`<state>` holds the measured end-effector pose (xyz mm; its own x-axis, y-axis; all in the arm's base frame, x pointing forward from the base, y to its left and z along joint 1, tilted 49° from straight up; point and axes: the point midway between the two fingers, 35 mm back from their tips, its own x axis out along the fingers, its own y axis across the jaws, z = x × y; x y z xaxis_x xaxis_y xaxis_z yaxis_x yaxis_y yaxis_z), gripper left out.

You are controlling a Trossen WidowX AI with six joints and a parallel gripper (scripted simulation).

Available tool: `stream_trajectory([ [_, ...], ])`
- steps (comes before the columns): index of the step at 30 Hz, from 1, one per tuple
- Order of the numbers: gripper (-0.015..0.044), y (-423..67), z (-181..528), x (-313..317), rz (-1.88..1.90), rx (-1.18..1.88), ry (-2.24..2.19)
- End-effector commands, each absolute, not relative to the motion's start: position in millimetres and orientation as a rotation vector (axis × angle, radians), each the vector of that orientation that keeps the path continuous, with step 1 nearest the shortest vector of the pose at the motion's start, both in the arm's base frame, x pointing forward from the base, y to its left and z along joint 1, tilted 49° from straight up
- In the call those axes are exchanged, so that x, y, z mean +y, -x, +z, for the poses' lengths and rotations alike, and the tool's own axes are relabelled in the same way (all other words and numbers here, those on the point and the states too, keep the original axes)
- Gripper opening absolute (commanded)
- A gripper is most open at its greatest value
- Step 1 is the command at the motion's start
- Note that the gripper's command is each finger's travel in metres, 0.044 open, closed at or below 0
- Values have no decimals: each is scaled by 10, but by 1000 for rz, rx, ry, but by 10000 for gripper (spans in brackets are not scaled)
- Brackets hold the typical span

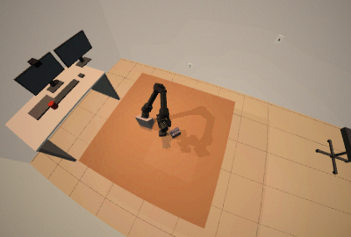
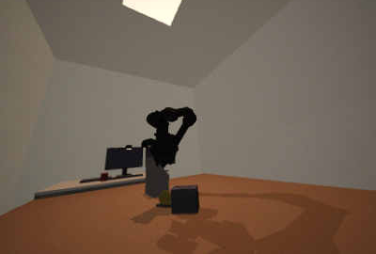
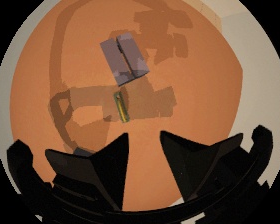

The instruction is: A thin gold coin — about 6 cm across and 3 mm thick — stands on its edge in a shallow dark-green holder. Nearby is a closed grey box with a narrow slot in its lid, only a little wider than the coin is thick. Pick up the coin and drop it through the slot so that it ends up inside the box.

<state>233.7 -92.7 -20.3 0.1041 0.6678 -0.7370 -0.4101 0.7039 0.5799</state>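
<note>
The gold coin stands on edge in the dark-green holder. In the wrist view it is a thin yellow line. In the top view the coin and holder cannot be made out. The closed grey box stands close to the holder, with the dark slot running along its lid. My gripper is partly open and empty, pointing down above the mat. In the wrist view the coin lies ahead of the fingertips, slightly left of the gap.
The arm rises from a light grey base on the orange mat. The arm's shadow falls across the holder and around the box. A desk with monitors stands farther off, and a chair base is at the far right.
</note>
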Motion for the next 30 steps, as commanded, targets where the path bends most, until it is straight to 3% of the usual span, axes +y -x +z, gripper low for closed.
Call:
stream_trajectory([
  [1, 161, -2360, -303, -587, 1063, 1134, -132],
  [30, 161, -2334, -645, -183, 1064, 1133, -134],
])
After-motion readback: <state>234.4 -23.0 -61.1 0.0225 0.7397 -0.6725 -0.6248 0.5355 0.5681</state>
